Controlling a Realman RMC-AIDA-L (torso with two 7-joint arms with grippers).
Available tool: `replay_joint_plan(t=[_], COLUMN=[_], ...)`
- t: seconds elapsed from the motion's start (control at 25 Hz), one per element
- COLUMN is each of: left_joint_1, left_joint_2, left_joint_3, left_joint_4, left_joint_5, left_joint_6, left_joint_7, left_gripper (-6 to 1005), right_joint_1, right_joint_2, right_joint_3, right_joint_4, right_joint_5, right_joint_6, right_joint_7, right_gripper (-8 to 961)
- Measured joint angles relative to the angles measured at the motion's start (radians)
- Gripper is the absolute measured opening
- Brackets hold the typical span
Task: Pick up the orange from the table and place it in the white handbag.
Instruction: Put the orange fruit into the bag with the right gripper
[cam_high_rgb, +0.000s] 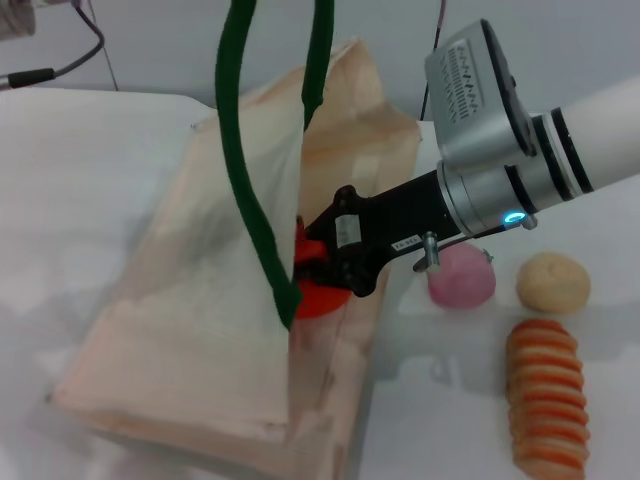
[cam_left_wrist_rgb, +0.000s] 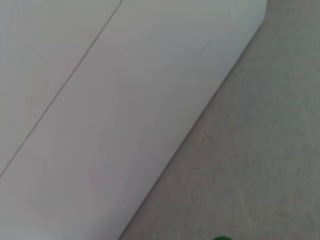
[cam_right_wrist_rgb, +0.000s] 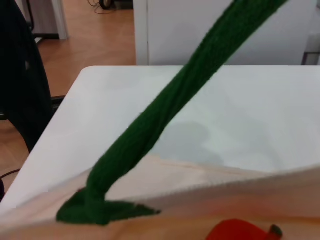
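Note:
The white handbag (cam_high_rgb: 200, 300) lies on the table with its mouth lifted open; its dark green handles (cam_high_rgb: 245, 150) run up out of the head view. My right gripper (cam_high_rgb: 310, 262) reaches into the bag's mouth and is shut on the orange (cam_high_rgb: 325, 298), which shows red-orange just past the bag's near edge. In the right wrist view the orange (cam_right_wrist_rgb: 242, 231) with its dark stem sits just inside the cream cloth edge (cam_right_wrist_rgb: 225, 187), beside a green handle (cam_right_wrist_rgb: 165, 115). My left gripper is out of view; its wrist view shows only a white seamed panel, a grey surface and a speck of green (cam_left_wrist_rgb: 221, 238).
Right of the bag lie a pink round fruit (cam_high_rgb: 462, 275), a beige round fruit (cam_high_rgb: 553, 282) and an orange-and-cream striped roll (cam_high_rgb: 545, 395). A cable hangs over the table's far left. The right wrist view shows the table's far edge (cam_right_wrist_rgb: 65, 100) and the floor beyond.

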Motion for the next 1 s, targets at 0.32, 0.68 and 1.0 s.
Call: replay_joint_plan(t=[0.32,0.68,1.0], left_joint_1=[0.007,0.035,0.057], left_joint_2=[0.000,0.037,0.046], left_joint_3=[0.000,0.000,-0.002], left_joint_4=[0.007,0.117,0.138], left_joint_5=[-0.003,-0.004,-0.006], left_joint_6=[-0.021,-0.094,-0.116], left_joint_7=[-0.002,-0.007,-0.010], left_gripper=[134,133,176], right_joint_1=[0.004,0.004,-0.004], right_joint_2=[0.003,-0.005,-0.014], right_joint_3=[0.003,-0.004,-0.012], right_joint_4=[0.002,0.002,-0.023], right_joint_5=[0.000,0.000,-0.012], right_joint_6=[-0.007,-0.001,0.003], right_joint_7=[0.000,0.011,0.072], right_gripper=[58,143,524])
